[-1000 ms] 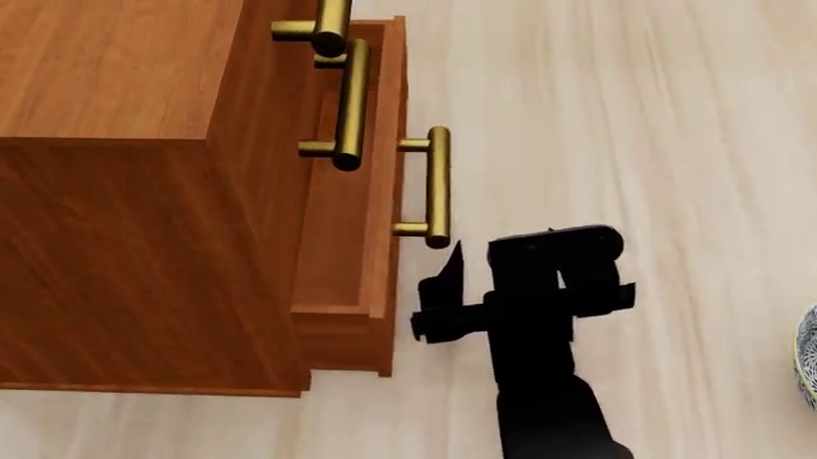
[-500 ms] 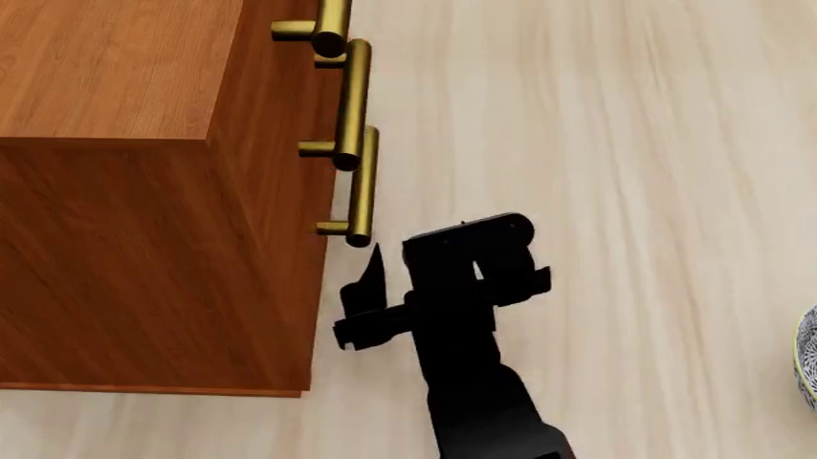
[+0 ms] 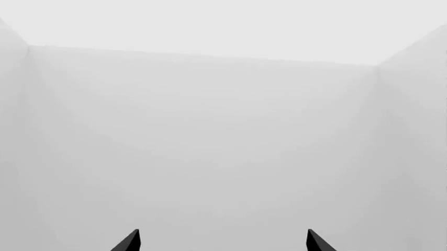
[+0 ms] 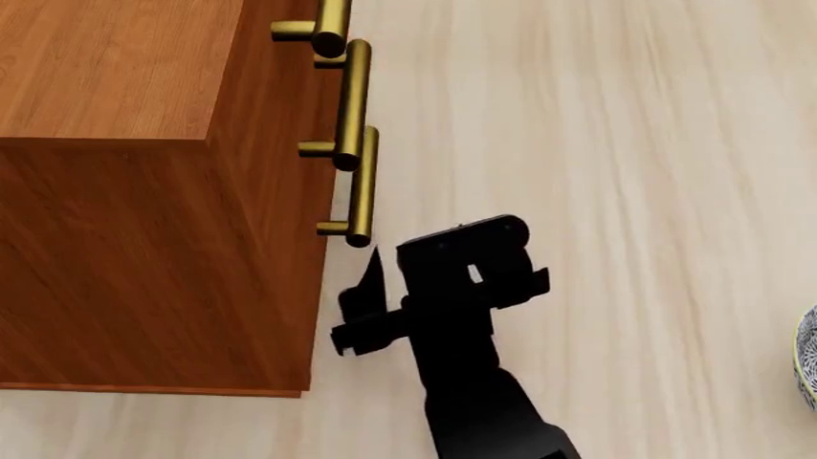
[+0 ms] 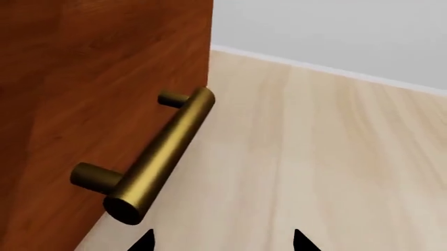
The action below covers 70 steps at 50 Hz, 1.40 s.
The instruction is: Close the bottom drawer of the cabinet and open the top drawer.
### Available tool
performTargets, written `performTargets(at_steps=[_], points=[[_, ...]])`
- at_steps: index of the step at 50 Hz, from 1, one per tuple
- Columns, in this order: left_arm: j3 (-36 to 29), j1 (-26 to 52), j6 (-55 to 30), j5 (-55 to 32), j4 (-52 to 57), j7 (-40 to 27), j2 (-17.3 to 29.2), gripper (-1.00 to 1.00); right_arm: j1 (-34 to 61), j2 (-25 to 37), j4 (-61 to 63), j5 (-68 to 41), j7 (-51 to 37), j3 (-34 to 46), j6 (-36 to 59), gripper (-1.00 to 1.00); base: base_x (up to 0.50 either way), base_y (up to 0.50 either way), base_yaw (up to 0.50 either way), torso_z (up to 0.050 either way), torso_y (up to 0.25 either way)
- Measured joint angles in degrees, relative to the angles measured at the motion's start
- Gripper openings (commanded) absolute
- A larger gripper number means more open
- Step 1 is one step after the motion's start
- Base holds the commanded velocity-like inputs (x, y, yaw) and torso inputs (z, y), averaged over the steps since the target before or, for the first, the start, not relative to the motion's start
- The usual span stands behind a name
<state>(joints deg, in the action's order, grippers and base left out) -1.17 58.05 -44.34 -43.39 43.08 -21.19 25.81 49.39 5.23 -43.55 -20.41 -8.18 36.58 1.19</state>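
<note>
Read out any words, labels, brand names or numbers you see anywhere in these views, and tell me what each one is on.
None: no readable text in any view.
The cabinet, its brass handles and the right gripper carry no lettering or marks.
The patterned bowl at the head view's edge shows only decoration.

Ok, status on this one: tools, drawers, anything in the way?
Right tool open, empty, beside bottom drawer. Left tool open, facing blank wall. Bottom drawer flush with cabinet; top drawer shut. Nothing in the way.
</note>
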Motion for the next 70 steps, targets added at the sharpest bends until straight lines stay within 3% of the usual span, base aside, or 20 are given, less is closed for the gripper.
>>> performTargets(at_steps=[18, 35, 52, 70], points=[[-0.57, 0.96, -0.69, -1.15, 0.66, -1.03, -0.38, 1.0, -9.46, 8.63, 24.57, -6.72, -6.87, 1.11, 7.07, 1.0, 0.0, 0.0, 0.0, 0.0, 0.0], [-1.35, 1.54, -0.79, -1.76, 0.96, -1.66, -0.85, 1.0, -18.51, 16.4, 46.25, -18.3, -15.72, -7.64, 9.96, 1.0, 0.0, 0.0, 0.0, 0.0, 0.0], [-2.23, 1.89, -0.57, -1.76, 0.79, -1.95, -1.0, 1.0, -20.56, 16.47, 57.16, -34.42, -21.26, -16.95, 10.52, 1.0, 0.0, 0.0, 0.0, 0.0, 0.0], [-2.81, 2.28, -0.44, -1.86, 0.77, -2.3, -0.85, 1.0, -15.9, 13.06, 64.01, -51.88, -26.12, -23.06, 10.92, 1.0, 0.0, 0.0, 0.0, 0.0, 0.0]])
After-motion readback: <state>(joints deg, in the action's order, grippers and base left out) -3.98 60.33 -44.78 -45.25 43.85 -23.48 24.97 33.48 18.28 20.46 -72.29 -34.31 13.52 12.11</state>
